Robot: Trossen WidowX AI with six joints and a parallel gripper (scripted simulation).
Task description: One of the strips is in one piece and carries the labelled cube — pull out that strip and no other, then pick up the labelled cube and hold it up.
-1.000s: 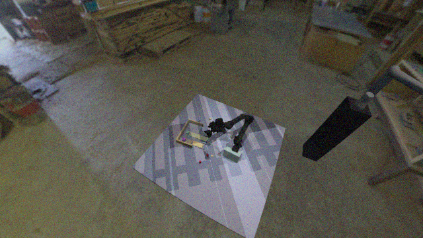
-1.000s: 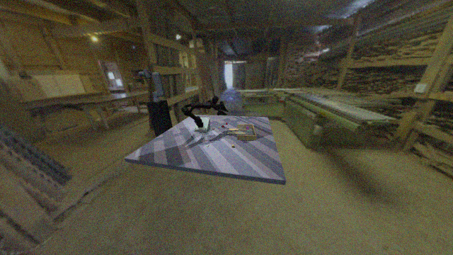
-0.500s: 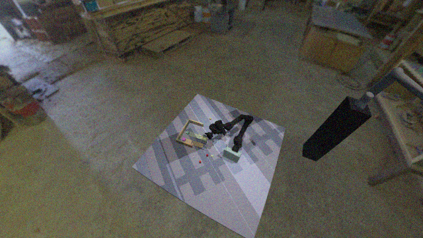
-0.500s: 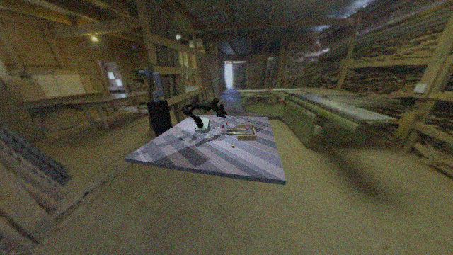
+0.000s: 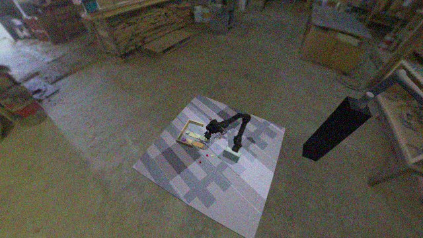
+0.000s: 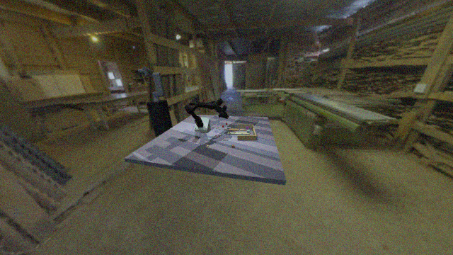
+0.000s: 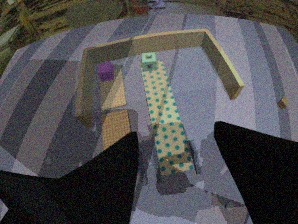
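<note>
Patchwork mat [image 5: 228,185] of grey and pale violet squares fills the middle of the top view, and on it all the other things stand. Black arm [image 5: 242,127] rises from a pale base [image 5: 232,153] just right of centre and bends to the left, toward a wooden frame [image 5: 182,130] with three sides. In the wrist view this frame [image 7: 226,70] takes the upper half of the picture, and its open side faces the camera.

From the far wall of the frame a dotted strip [image 7: 162,112] runs down the centre of the picture, in one piece as far as I can see, and its near end lies between the two dark fingers. The gripper [image 7: 174,156] is about half open; the jaws stand on both sides of the strip end, but whether they already press it I cannot tell. At the left of the dotted strip lies a tan strip [image 7: 117,116], which looks broken in parts.

The labelled cube [image 7: 149,60], pale green with a dark mark, sits on the far end of the dotted strip, at upper centre. A purple cube [image 7: 105,70] sits at upper left, inside the frame.
</note>
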